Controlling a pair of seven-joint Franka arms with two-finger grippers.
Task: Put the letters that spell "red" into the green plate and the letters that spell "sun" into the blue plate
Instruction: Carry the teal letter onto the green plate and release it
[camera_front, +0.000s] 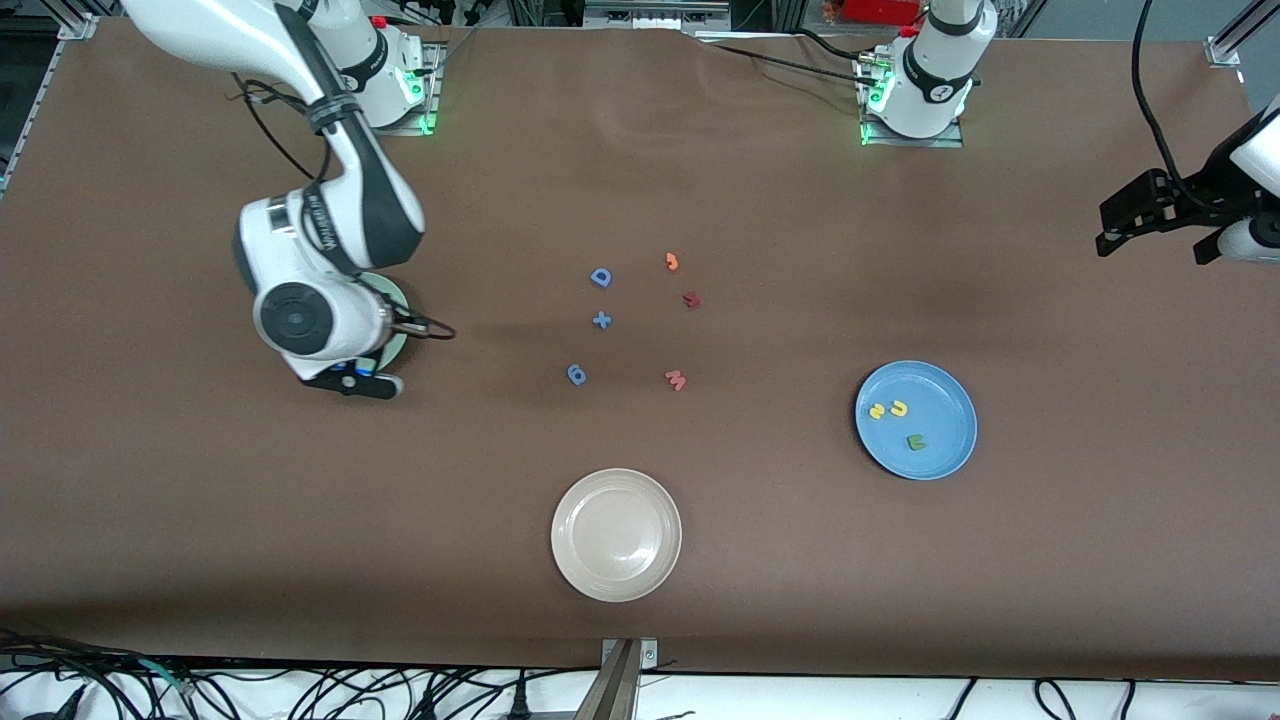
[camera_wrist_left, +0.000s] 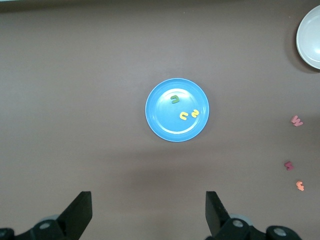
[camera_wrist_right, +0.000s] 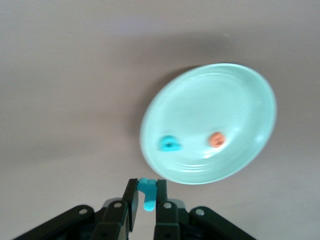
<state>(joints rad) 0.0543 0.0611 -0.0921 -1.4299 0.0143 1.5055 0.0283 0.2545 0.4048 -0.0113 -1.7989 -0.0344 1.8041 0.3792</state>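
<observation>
My right gripper (camera_wrist_right: 147, 186) is shut on the thin teal "r" (camera_wrist_right: 148, 192), which hangs close to the rim of the pale green plate (camera_wrist_right: 210, 100). A teal "d" (camera_wrist_right: 170, 143) and an orange "e" (camera_wrist_right: 216, 139) lie in that plate. In the front view the right hand (camera_front: 352, 383) covers most of the green plate (camera_front: 397, 298). The blue plate (camera_front: 950, 440) holds a yellow "s" (camera_front: 877, 410), a yellow "u" (camera_front: 898, 407) and a green "n" (camera_front: 915, 441). My left gripper (camera_wrist_left: 148, 210) waits open and empty, high over the left arm's end of the table.
A beige-white plate (camera_front: 616, 534) stands nearest the front camera. Loose letters lie mid-table: a blue "D" (camera_front: 600, 277), a blue "x" (camera_front: 601, 320), a blue "6" (camera_front: 577, 374), a red "w" (camera_front: 676, 379), an orange hook (camera_front: 672, 262) and a dark red piece (camera_front: 691, 299).
</observation>
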